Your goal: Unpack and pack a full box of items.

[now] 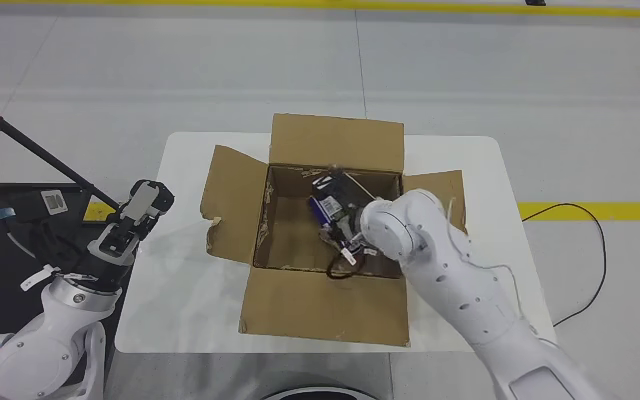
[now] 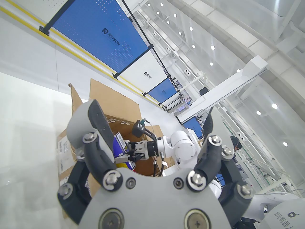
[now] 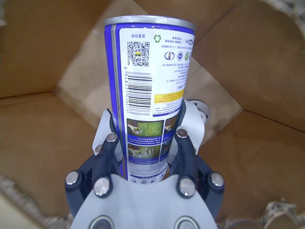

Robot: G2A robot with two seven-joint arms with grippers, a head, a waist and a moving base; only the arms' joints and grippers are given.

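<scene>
An open cardboard box [image 1: 335, 135] stands in the middle of the white table [image 1: 190, 290]. My right gripper [image 1: 335, 218] is inside the box, shut on a blue and white spray can [image 1: 321, 208]. In the right wrist view the can [image 3: 147, 77] sticks out between the fingers [image 3: 109, 129] with its flat metal end pointing up, away from the box floor [image 3: 78, 84]; its nozzle end is hidden. My left gripper [image 1: 152, 195] hovers at the table's left edge, open and holding nothing. The left wrist view shows its own jaws [image 2: 152, 110] spread wide, with the box [image 2: 112, 101] and can [image 2: 119, 144] beyond.
The box's four flaps are folded outward, the front one [image 1: 325, 305] lying towards me. A black stand [image 1: 50, 160] and a dark cart sit left of the table. A cable [image 1: 590, 260] lies on the floor at the right. Bare table surrounds the box.
</scene>
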